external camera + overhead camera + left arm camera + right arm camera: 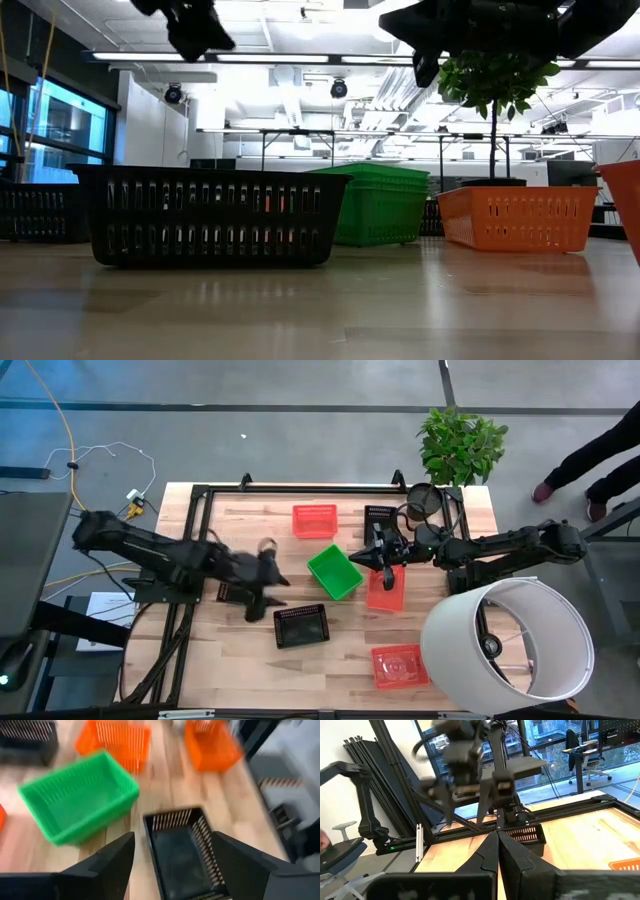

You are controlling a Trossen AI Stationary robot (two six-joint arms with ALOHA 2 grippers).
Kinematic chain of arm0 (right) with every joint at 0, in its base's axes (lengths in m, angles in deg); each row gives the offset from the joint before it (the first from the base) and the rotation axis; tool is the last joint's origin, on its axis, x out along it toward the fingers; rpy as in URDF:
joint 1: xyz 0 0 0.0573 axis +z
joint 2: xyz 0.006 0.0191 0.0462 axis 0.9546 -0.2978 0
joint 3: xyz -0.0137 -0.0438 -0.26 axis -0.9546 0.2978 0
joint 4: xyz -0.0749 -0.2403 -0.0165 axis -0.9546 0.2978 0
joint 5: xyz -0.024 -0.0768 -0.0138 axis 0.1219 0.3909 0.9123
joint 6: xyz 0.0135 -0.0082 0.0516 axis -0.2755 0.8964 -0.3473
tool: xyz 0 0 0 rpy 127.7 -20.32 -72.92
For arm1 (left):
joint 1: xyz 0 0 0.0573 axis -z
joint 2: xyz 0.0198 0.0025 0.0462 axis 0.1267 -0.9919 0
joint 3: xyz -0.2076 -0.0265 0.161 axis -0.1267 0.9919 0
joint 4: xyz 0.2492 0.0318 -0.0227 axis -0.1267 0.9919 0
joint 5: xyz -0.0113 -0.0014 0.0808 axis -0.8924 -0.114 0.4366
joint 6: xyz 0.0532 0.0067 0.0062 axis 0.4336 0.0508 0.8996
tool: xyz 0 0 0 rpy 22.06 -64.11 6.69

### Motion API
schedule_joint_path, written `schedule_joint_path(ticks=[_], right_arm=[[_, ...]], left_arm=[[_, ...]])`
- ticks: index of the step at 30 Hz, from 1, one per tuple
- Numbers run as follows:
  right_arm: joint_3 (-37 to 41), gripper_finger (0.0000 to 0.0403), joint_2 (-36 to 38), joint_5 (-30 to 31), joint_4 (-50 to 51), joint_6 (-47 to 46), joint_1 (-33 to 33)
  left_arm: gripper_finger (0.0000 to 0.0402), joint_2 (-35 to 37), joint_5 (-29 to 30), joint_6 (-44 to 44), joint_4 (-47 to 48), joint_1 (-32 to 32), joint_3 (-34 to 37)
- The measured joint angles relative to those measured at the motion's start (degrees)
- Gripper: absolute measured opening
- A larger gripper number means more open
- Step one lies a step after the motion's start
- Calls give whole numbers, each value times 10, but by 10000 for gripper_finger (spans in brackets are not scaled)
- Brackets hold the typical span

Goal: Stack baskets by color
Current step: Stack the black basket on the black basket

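1. Black basket [182, 851] sits on the table [230, 650], directly under and ahead of the left pincer [172, 865] — fingers spread wide, gripping nothing.
2. Green basket [334, 571] just beyond, mid-table.
3. Right pincer [383, 556] — clenched, empty — hovers over a red basket [386, 593].

Bright overhead light, soft shadows, wrist views motion-blurred — window glare

We see a large white lampshade [508, 647] lying on its side at the table's near right corner, its open end showing a metal fitting inside. At the far right corner stands a leafy green plant [461, 444] in a round black pot [424, 501] on the wooden table [230, 650]. Cables [105, 455] trail across the grey floor at left. A person's legs [590, 450] show at right.
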Motion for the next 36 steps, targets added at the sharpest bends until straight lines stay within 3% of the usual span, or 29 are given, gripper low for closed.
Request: schedule_joint_path(ticks=[6, 12, 25, 29, 34, 36], right_arm=[[0, 0, 0, 0, 0, 0, 0], [0, 0, 0, -1, 3, 0, 0], [0, 0, 0, -2, 9, 0, 0], [0, 0, 0, -1, 11, 0, 0], [0, 0, 0, -1, 13, 0, 0], [0, 0, 0, -1, 13, 0, 0]], left_arm=[[255, -136, 76, -27, 1, 29, -20], [255, -223, 70, -92, -16, 30, -20], [249, -320, 61, -94, -21, 30, -20], [197, -328, 58, -90, -25, 30, -20], [52, -327, 54, -67, -28, 30, -20], [15, -327, 41, -64, -31, 28, -20]])
